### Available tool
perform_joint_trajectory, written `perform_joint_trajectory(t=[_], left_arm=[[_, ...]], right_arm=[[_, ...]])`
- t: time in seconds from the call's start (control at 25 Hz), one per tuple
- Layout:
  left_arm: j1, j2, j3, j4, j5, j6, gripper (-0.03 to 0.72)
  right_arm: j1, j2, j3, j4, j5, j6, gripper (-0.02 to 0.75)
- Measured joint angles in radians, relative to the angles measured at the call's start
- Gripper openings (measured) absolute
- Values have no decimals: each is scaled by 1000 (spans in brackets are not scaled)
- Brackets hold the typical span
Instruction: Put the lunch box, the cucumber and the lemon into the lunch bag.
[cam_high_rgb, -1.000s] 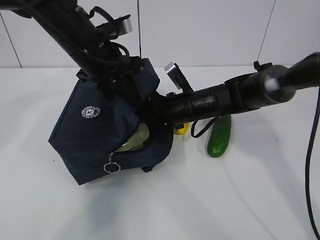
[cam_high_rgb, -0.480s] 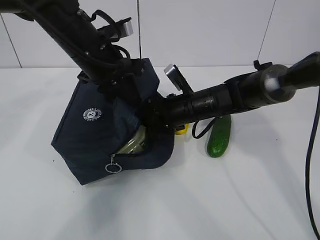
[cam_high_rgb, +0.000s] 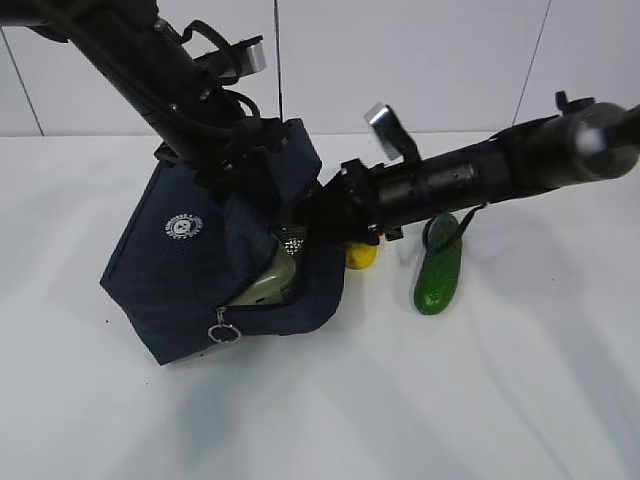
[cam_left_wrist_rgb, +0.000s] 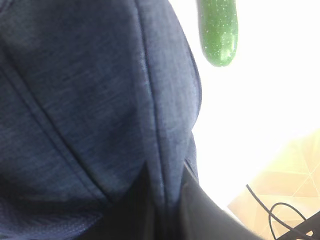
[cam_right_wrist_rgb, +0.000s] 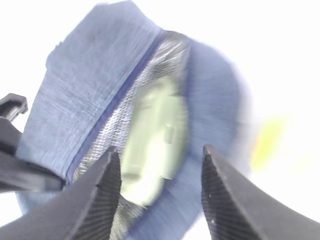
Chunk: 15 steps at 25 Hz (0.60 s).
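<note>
lunch box (cam_high_rgb: 268, 282) in bag (cam_high_rgb: 180, 270), lemon (cam_high_rgb: 361, 254) right

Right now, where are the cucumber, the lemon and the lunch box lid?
cucumber (cam_high_rgb: 439, 272): exterior view, middle of its green body.
lemon (cam_high_rgb: 361, 255): exterior view, visible yellow part below the right arm.
lunch box lid (cam_right_wrist_rgb: 152, 137): right wrist view, pale green face inside the bag opening.

A navy lunch bag (cam_high_rgb: 200, 265) sits tilted on the white bench (cam_high_rgb: 400, 400), the pale green lunch box (cam_high_rgb: 268, 283) showing in its opening. Nearby lie a lemon (cam_high_rgb: 362, 254) and cucumber (cam_high_rgb: 439, 272).
</note>
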Motion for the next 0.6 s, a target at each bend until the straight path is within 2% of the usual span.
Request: perform_joint_trajectory(t=[0.16,0.32,0.6], left_arm=[[0,0,0,0,0,0,8],[0,0,0,-2,0,0,8],[0,0,0,-3,0,0,8]], right_arm=[[-87,-65,0,-44,14,46,392],[-161,-134,0,-140,14,119,392],[-180,-230,0,-488,-90,384,392]])
